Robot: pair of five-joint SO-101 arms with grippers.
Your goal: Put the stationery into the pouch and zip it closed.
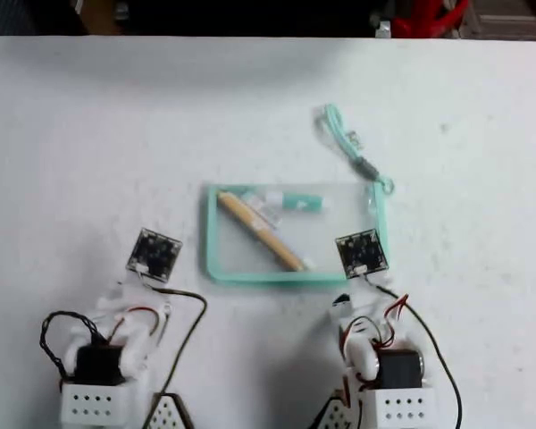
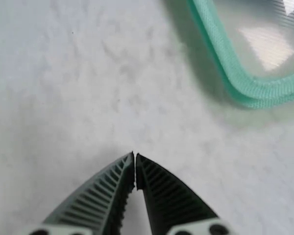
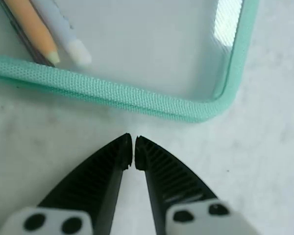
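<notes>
Pouch point(image 1: 211, 241) lies flat on the table point(image 1: 89, 134), pencil point(image 1: 261, 232) and perhaps a pale pen point(image 3: 71, 46) inside. Left gripper point(image 2: 135, 159) and right gripper point(image 3: 133, 147) sit near its front edge, both pinched together, holding nothing.

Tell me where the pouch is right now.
In the high view the pouch lies flat mid-table, just ahead of the right claw, its lanyard trailing off its far right corner.
</notes>
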